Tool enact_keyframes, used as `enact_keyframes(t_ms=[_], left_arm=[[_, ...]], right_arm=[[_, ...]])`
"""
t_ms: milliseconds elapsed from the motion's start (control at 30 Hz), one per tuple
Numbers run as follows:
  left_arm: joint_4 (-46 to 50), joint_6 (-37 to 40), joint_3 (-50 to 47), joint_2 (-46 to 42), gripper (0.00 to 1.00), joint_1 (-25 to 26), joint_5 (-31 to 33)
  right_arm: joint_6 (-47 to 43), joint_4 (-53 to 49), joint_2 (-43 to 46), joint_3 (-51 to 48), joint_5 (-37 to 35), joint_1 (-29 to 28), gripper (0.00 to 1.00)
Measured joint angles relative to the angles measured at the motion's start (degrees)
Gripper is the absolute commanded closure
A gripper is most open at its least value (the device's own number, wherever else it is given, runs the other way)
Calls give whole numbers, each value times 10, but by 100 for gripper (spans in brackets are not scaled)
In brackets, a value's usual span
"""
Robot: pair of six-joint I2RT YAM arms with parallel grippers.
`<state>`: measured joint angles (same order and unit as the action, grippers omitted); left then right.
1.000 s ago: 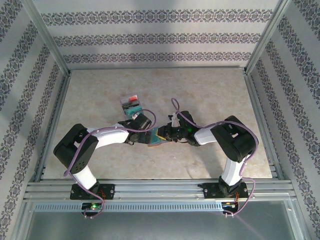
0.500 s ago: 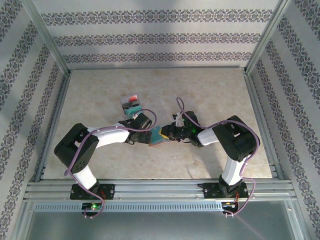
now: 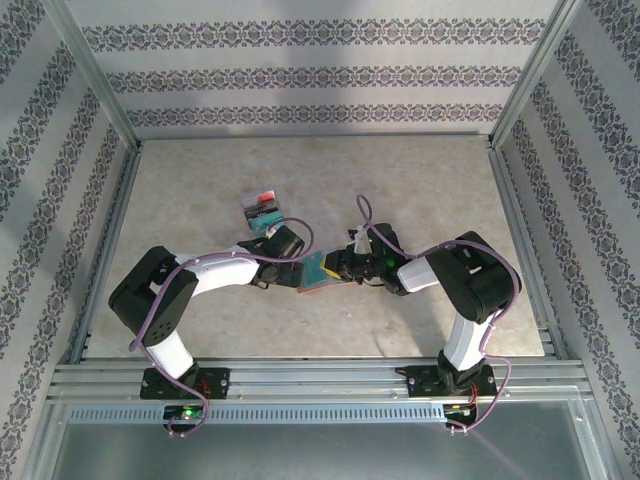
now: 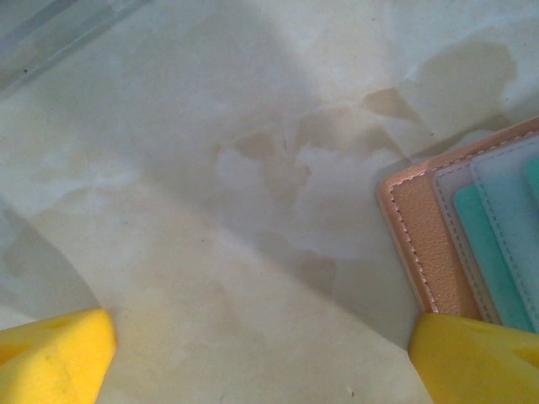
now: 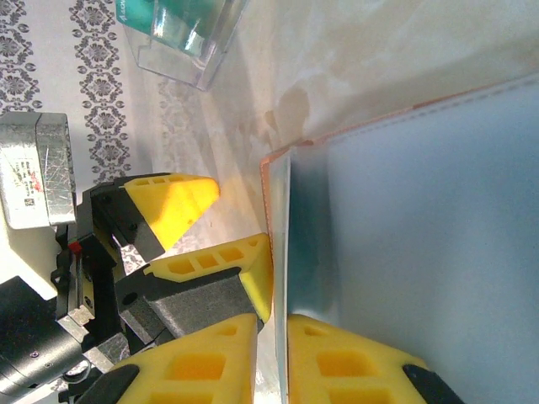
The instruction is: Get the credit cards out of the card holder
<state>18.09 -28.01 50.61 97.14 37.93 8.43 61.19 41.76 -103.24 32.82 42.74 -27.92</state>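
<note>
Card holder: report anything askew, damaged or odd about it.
The card holder is open and skewed to the table edges, teal pockets up. The right gripper is shut on the thin edge of its pale flap. Nothing is spilled, and no damage shows.

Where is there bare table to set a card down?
Bare: the far table behind the teal stack, the right side by the rail, and the near strip below the card holder. Crowded: the middle, where left gripper and right gripper meet.
</note>
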Motion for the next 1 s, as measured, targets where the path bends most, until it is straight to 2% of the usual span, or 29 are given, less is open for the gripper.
enact_keyframes(t_ms=[233,533,1000], left_arm=[[0,6,0,0,5,0,1],[0,9,0,-1,5,0,3],[0,11,0,-3,4,0,4]], right_arm=[[0,1,0,-5,0,1,89],[-11,-6,2,-12,-5,9,90],[-73,-107,63,-15,-40,16,93]])
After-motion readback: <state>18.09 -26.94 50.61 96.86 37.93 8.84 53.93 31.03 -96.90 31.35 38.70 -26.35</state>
